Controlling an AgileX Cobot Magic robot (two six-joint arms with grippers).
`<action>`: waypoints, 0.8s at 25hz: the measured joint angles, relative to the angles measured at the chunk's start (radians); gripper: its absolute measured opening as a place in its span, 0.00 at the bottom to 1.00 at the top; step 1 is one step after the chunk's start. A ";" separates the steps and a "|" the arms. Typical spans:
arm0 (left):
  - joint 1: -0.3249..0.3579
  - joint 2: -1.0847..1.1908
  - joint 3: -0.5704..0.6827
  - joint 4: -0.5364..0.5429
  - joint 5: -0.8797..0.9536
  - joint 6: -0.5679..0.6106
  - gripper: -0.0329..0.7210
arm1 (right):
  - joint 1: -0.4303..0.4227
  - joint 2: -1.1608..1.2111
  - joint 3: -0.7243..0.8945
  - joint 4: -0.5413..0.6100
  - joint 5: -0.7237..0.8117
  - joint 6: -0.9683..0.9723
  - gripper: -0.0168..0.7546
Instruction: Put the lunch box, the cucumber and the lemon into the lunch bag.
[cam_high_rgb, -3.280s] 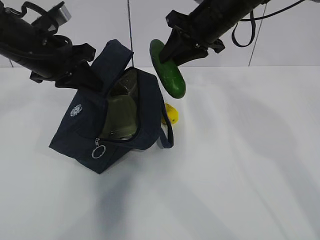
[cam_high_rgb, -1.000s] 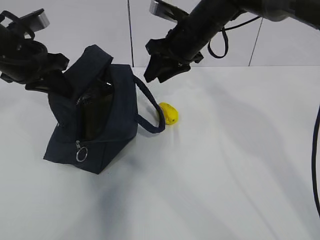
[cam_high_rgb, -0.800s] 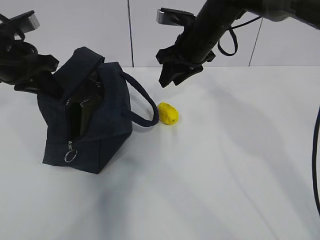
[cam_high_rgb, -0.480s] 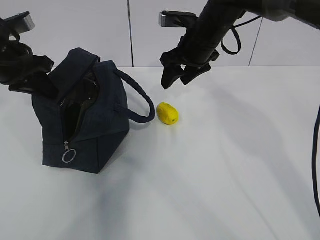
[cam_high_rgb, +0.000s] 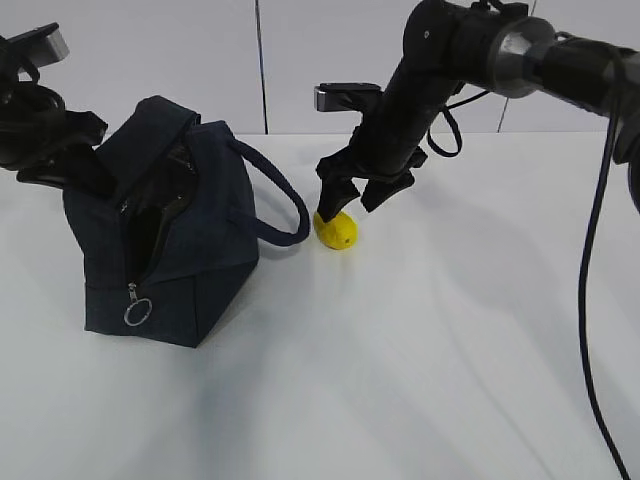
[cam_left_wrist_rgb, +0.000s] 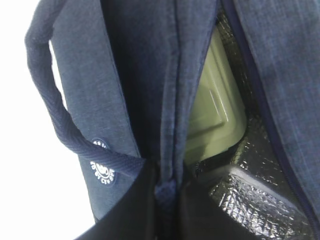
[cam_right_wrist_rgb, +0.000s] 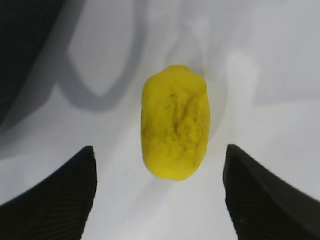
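The navy lunch bag (cam_high_rgb: 190, 250) stands on the left of the white table, its zipper open. My left gripper (cam_high_rgb: 85, 160) is shut on the bag's top edge (cam_left_wrist_rgb: 162, 190) and holds the opening apart. The lunch box's sage-green lid (cam_left_wrist_rgb: 215, 115) shows inside against the silver lining. The lemon (cam_high_rgb: 335, 229) lies on the table just right of the bag's handle (cam_high_rgb: 285, 205). My right gripper (cam_high_rgb: 352, 198) is open right above the lemon (cam_right_wrist_rgb: 175, 122), one finger (cam_right_wrist_rgb: 60, 195) on each side, not touching it. The cucumber is out of view.
The bag's silver ring pull (cam_high_rgb: 136, 312) hangs at its front. The round white logo (cam_left_wrist_rgb: 102, 172) shows under a handle loop (cam_left_wrist_rgb: 55, 115). The white table (cam_high_rgb: 450, 330) stretches to the right and front. A pale wall stands behind.
My right gripper held the cucumber over the bag earlier; since then it is empty, and it has come down open over the lemon. My left gripper pulled the bag left and more upright.
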 joint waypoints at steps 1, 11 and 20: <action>0.000 0.000 0.000 0.000 0.000 0.000 0.07 | 0.000 0.007 0.000 0.000 -0.012 0.000 0.78; 0.000 0.000 0.000 0.000 0.002 0.000 0.07 | 0.000 0.059 0.000 0.012 -0.104 0.002 0.78; 0.000 0.000 0.000 0.000 0.002 0.000 0.07 | 0.000 0.096 0.000 0.056 -0.140 0.000 0.78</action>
